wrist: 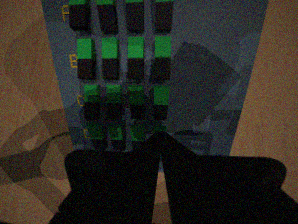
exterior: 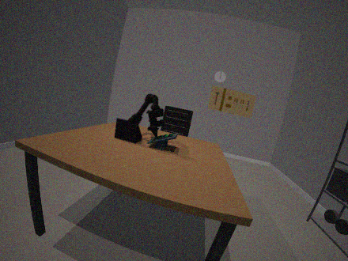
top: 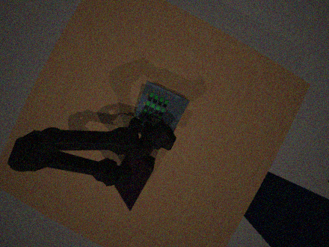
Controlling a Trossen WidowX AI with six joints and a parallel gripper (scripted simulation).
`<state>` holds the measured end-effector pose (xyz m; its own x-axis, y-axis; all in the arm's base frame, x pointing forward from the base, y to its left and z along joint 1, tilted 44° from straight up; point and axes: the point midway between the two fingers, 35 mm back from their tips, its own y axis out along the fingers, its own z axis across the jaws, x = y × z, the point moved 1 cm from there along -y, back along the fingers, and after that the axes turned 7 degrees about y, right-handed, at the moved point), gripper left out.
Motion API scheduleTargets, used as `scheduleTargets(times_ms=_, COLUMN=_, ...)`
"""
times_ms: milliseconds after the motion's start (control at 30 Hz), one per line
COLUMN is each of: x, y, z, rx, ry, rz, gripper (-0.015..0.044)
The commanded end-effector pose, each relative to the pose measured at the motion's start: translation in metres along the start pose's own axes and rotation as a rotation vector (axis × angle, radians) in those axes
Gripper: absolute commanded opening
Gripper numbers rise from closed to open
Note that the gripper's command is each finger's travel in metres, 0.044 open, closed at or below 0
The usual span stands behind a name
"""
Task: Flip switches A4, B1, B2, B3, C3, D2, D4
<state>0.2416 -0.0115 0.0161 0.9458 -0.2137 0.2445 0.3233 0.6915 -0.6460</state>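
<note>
The fingers are pressed together with nothing between them, forming a single blunt tip. In the wrist view this tip stands over the near edge of the panel (wrist: 210, 75), at row D, in line with the fourth column. Whether the tip touches a switch cannot be told from the pictures.

Relative to the panel, the gripper (top: 155, 129) covers the near edge, and the arm (top: 75, 146) reaches back from there across the desk (top: 224, 150) to its base. The exterior view shows the panel (exterior: 163, 139) lying low on the desk just in front of the arm.

Switch states, as far as the dim wrist view allows:
- Row B (wrist: 125, 57): all four switches show a bright green far half and a dark near half. They look alike, so B1, B2 and B3 appear not to differ from B4, which is to be left alone.
- Row C (wrist: 125, 100): the fourth switch shows a larger bright face than the other three. Which end is raised cannot be told.
- Row D (wrist: 117, 132): partly hidden by the fingers and in shadow; state cannot be told.
- Row A: only the lower part is in view.

Judgement: the work is at row D, probably D4 or its neighbourhood. No completed flip can be confirmed from these pictures. Most of the seven targets, and the final lift clear of the panel, probably remain.
</note>
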Motion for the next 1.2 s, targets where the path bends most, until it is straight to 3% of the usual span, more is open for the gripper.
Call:
scheduleTargets(times_ms=0, x=0.0002, y=0.0008, z=0.0005, rx=0.004, ry=0.005, rz=-0.002, gripper=0.0)
scheduleTargets(times_ms=1167, x=0.0003, y=0.0055, z=0.0006, rx=0.004, ry=0.005, rz=-0.002, gripper=0.0)
